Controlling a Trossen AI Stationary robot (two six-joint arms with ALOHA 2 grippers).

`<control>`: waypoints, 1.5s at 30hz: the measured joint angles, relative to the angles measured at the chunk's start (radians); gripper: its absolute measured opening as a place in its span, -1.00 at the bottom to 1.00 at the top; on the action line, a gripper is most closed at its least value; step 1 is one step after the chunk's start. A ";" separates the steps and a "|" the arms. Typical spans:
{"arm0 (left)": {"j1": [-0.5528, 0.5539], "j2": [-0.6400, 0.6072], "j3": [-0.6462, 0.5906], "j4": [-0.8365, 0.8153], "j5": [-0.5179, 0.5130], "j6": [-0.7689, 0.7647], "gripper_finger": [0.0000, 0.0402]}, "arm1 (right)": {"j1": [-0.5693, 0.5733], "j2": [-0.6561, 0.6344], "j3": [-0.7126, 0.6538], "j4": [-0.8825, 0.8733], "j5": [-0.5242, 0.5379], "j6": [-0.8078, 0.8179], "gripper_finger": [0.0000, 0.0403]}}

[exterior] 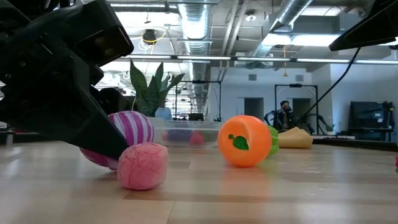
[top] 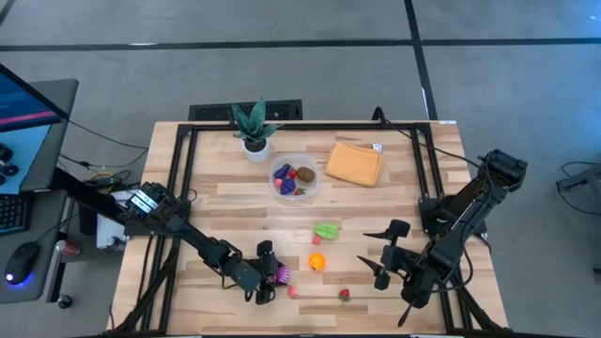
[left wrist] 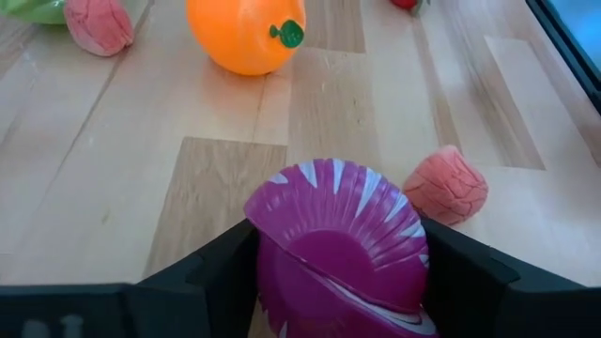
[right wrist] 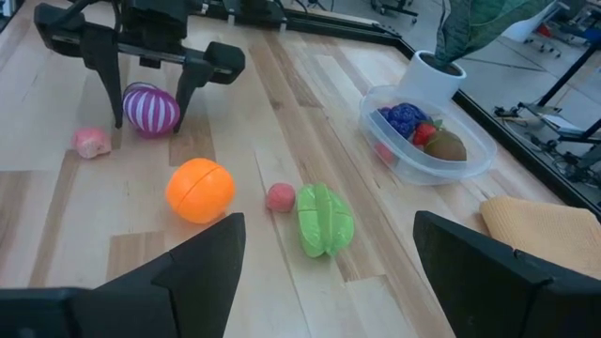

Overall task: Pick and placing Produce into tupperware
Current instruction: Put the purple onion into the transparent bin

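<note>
You're in an open lab or workshop: exposed ceiling ducts point(exterior: 193, 25), concrete floor point(top: 282, 66), a monitor point(top: 23, 103) left of the wooden table point(top: 235, 202), a person point(exterior: 285, 112) far behind.

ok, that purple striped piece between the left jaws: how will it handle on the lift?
Probably apt to roll: the purple striped piece looks rounded and sits on bare wood. Its glossy ribbed shell suggests hard plastic, so likely stiff, light, and a bit slippery. The left gripper straddles it with jaws either side, so an off-centre squeeze might squirt it toward the pink piece beside it.
</note>
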 joint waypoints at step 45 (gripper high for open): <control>0.575 -0.325 0.001 -0.140 0.070 0.612 0.15 | 0.000 0.000 0.000 0.000 -0.003 0.000 0.64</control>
